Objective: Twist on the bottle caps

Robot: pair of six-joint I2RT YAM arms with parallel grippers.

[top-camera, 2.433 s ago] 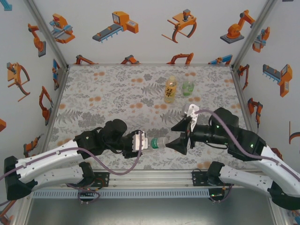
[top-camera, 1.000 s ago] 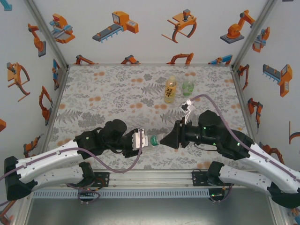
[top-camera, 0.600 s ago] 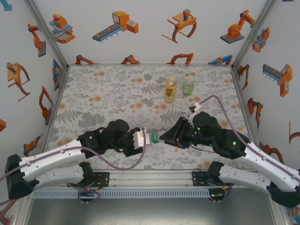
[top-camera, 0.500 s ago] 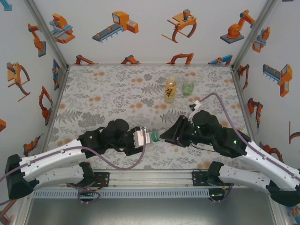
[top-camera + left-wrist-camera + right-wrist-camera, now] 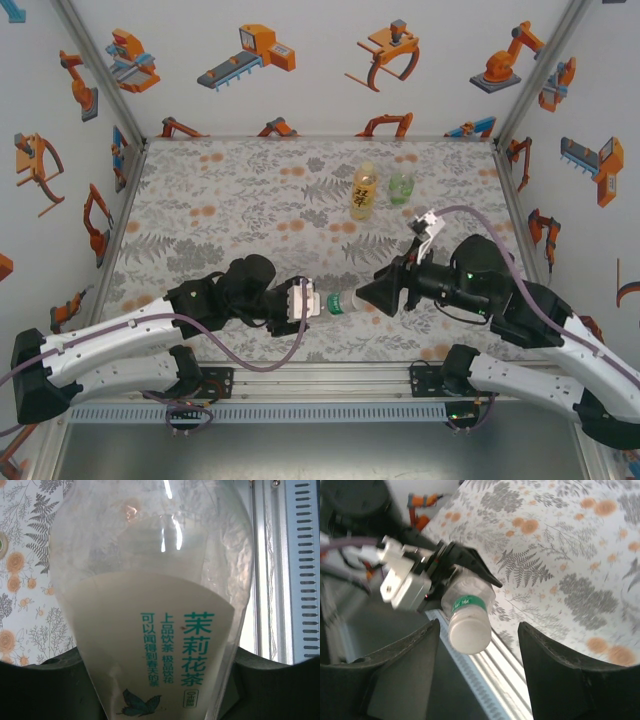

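My left gripper (image 5: 303, 301) is shut on the clear bottle (image 5: 340, 303), holding it level above the table's near edge with its neck pointing right. In the left wrist view the bottle (image 5: 150, 605) shows a white label with green characters between my dark fingers (image 5: 30, 690). A white cap (image 5: 468, 634) sits on its neck above a green band. My right gripper (image 5: 479, 630) stands open just in front of the cap, with both fingers clear of it. From above, the right gripper (image 5: 385, 295) is just right of the bottle's capped end.
The amber bottle (image 5: 363, 192) with a yellow label and the short green bottle (image 5: 402, 185) stand upright side by side at the back of the floral table (image 5: 220, 200). A metal rail (image 5: 320, 380) runs along the near edge.
My right gripper has closed a little and drawn back to the right. The left gripper still holds the bottle in the same place.
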